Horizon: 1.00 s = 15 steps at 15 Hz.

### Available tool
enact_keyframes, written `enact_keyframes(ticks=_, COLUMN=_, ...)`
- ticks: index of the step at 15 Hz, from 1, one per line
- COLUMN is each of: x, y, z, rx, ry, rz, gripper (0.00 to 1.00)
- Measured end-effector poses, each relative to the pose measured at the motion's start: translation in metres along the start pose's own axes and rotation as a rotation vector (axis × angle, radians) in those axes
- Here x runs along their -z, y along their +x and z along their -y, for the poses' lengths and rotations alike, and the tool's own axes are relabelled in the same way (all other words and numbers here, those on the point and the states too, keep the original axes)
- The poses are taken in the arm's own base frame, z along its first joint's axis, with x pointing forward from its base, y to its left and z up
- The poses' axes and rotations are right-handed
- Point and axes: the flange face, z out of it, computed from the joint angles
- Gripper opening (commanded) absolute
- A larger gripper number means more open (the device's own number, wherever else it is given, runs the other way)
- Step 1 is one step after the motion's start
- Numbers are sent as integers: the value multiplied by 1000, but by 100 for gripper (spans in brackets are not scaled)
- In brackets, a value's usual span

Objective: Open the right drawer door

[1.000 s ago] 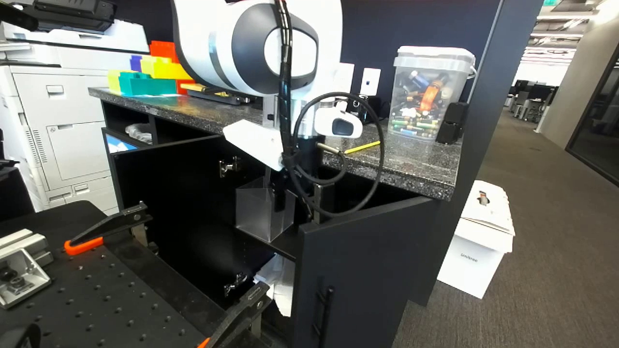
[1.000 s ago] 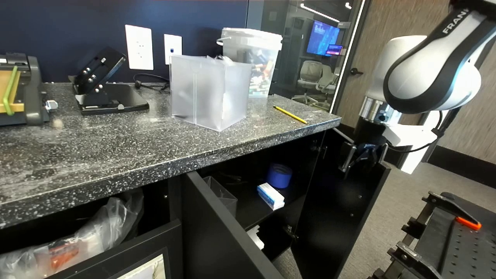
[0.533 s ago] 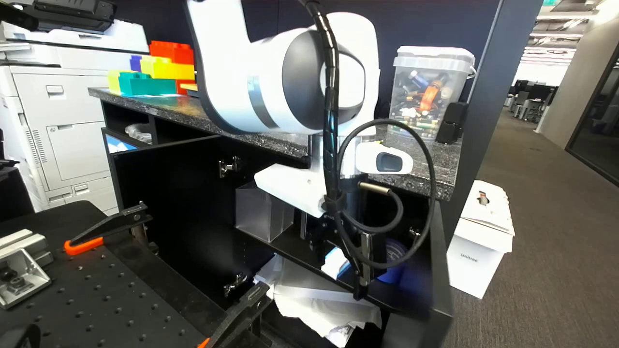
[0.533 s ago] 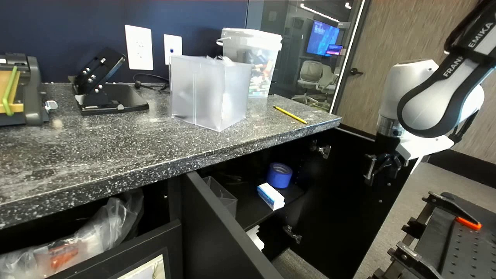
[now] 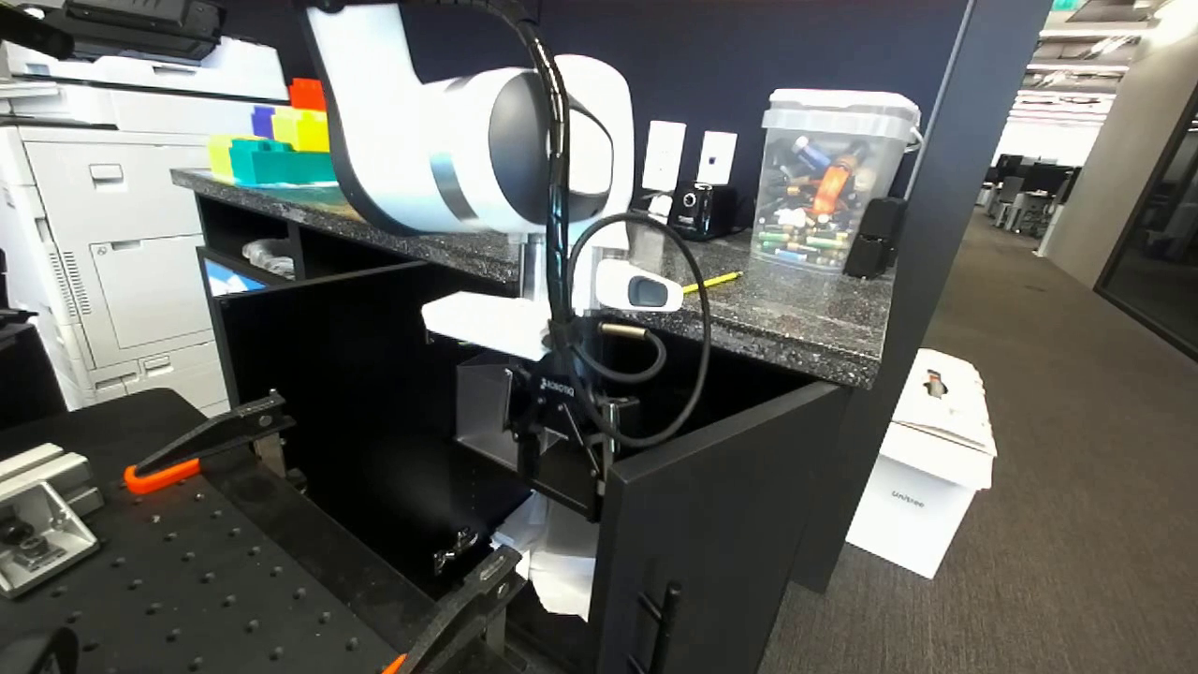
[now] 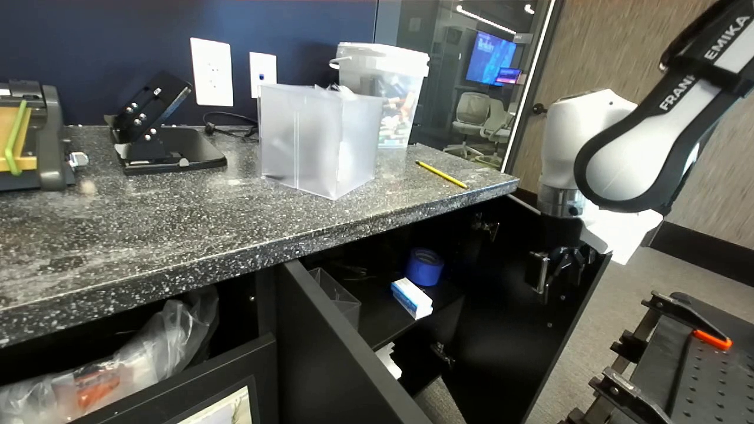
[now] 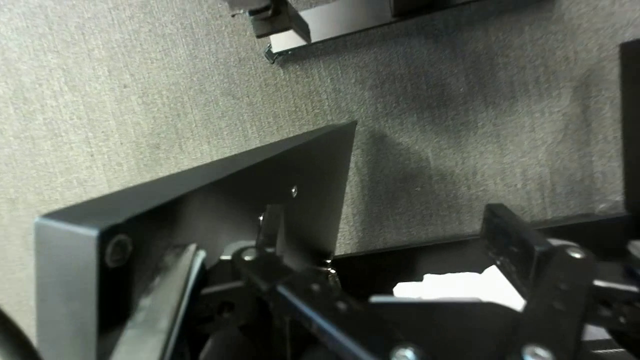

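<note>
My gripper (image 7: 384, 216) is spread wide; door (image 5: 721, 524) stands open just beside it, can't tell re contact. Its handle (image 5: 665, 627) is cut off @ bottom of an exterior view. Farther, under shelf (image 6: 377, 325), white thing (image 5: 566, 573) part hidden, ID unclear.

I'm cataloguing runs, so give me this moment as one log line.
right drawer door: standing open | gripper: open, at door's inner side, contact unclear | handle: outer face, ungripped | other black door: open
</note>
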Motion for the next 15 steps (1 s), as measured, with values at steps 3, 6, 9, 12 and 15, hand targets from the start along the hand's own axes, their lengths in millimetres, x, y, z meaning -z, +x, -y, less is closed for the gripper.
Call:
enact_keyframes(ticks=3, x=29, y=1, z=-3, rx=82, ry=69, rz=65, gripper=100)
enact_keyframes(ticks=6, x=47, y=5, z=-26, rx=91, ry=112, rz=99, gripper=100)
enact_keyframes(ticks=9, x=48, y=8, z=-42, rx=67, ry=119, rz=105, gripper=100)
enact_keyframes(ticks=12, x=46, y=9, z=-44, rx=58, ry=119, rz=108, gripper=100)
enact_keyframes(ticks=15, x=42, y=8, z=-43, rx=58, ry=118, rz=115, gripper=100)
